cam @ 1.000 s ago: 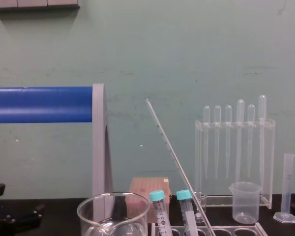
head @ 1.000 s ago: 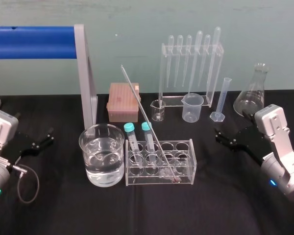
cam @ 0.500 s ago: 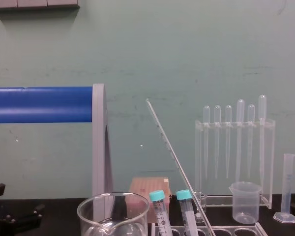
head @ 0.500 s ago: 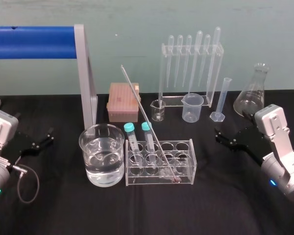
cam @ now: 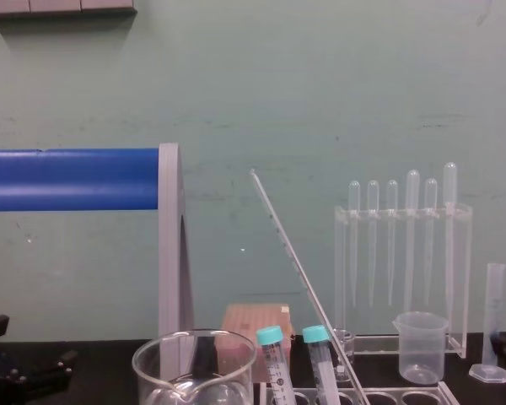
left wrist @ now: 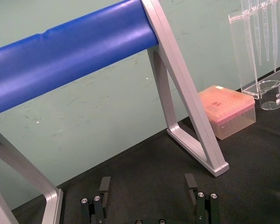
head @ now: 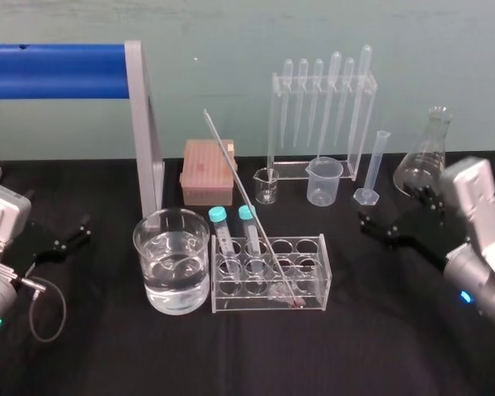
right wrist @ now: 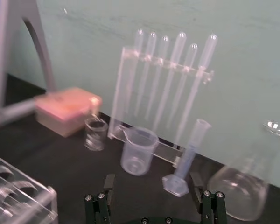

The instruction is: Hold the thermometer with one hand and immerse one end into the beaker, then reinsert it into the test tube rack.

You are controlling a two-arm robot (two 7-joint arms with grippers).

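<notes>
The thermometer (head: 252, 206) leans in the test tube rack (head: 268, 302), red bulb down at the rack's front right and top end tilted back-left; in the chest view the thermometer (cam: 299, 270) rises slantwise. The beaker (head: 148, 247), part full of water, stands just left of the rack. To the right of the rack my right gripper (head: 389, 210) hovers open and empty, its fingers (right wrist: 109, 183) spread toward the glassware at the back. My left gripper (head: 78, 231) rests open at the far left, with its fingers (left wrist: 105, 184) wide apart.
Two blue-capped tubes (head: 219, 216) stand in the rack's left holes. Behind are a pink tip box (head: 208, 169), a tiny glass beaker (head: 266, 186), a plastic beaker (head: 324, 181), a pipette frame (head: 322, 115), a graduated cylinder (head: 371, 169) and a flask (head: 425, 161). A blue bar on a grey frame (head: 142, 124) stands back left.
My right arm has lifted and shifted slightly right and back, the gripper staying open. The left arm, the thermometer and the glassware have not moved.
</notes>
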